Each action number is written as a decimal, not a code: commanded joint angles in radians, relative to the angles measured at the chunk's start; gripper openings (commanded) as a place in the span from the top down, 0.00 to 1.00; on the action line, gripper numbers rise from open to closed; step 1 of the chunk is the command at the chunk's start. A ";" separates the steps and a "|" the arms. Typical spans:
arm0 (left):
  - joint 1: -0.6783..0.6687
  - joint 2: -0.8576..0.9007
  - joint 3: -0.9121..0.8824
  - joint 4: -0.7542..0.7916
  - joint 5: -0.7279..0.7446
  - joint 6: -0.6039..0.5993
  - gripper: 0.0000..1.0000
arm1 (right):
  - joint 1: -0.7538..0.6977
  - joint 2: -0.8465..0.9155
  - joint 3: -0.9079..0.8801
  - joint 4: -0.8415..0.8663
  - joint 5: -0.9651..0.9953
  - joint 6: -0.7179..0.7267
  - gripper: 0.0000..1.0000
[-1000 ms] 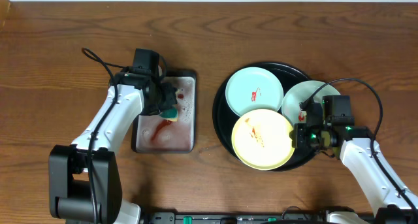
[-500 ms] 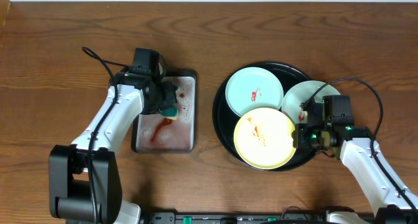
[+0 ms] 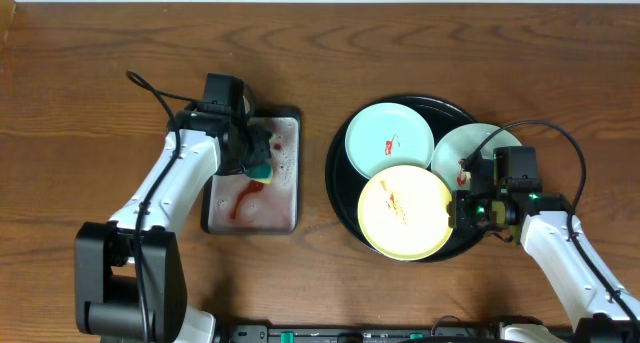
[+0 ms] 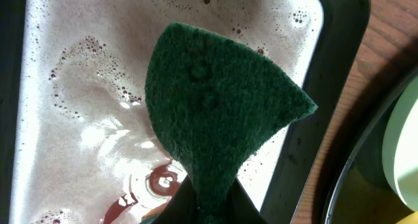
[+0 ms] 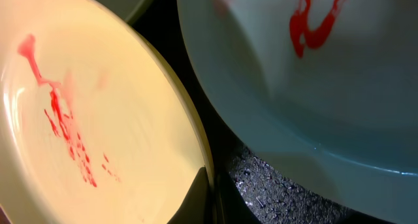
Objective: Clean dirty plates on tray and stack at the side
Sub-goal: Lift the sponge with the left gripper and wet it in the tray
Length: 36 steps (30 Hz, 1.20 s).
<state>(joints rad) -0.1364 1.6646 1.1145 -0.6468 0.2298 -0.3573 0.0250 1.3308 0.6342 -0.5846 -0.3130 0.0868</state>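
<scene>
On R half of table, black tray carries all 3 plates.

- Far-L mint plate: small red smear at centre.
- R mint plate: partly hidden by R arm, red smear just L of its centre.
- Yellow plate: nearest of the 3, red streaks L of centre. Its far edge appears to lap over near edge of far-L mint plate.

R gripper sits at yellow plate's R rim. Wrist view shows its fingers closed tight on that rim, no gap visible. Whether plate is lifted off tray: cannot tell. Same view shows R mint plate just beside yellow plate, w/ water beads on black tray betw. the two.

On L side, silver tray holds pinkish foamy liquid w/ dark red patch. L gripper is over it, fingers pinched together on narrow end of green scouring pad. Pad fans out wide above the liquid. Contact betw. pad and liquid: cannot tell. Silver tray and black tray lie apart, bare wood betw. them.
</scene>
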 commanded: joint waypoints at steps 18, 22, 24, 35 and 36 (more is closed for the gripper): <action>0.023 -0.328 -0.003 0.129 -0.047 0.056 0.93 | 0.010 0.005 0.001 -0.009 0.010 0.001 0.99; 0.023 -0.330 -0.003 0.129 -0.047 0.052 0.93 | 0.010 0.005 0.001 -0.010 0.010 0.002 0.99; 0.023 -0.330 -0.003 0.129 -0.046 0.048 0.93 | 0.010 0.005 0.002 -0.010 0.010 0.002 0.99; 0.017 -0.296 -0.018 0.059 -0.047 0.048 0.93 | 0.010 0.005 0.001 -0.008 0.010 0.002 0.99; 0.014 -0.288 -0.023 0.051 -0.047 0.048 0.93 | 0.010 0.005 0.002 -0.008 0.010 0.002 0.99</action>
<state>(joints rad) -0.1188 1.3495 1.1122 -0.5777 0.1955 -0.2958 0.0250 1.3308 0.6342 -0.5938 -0.3054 0.0868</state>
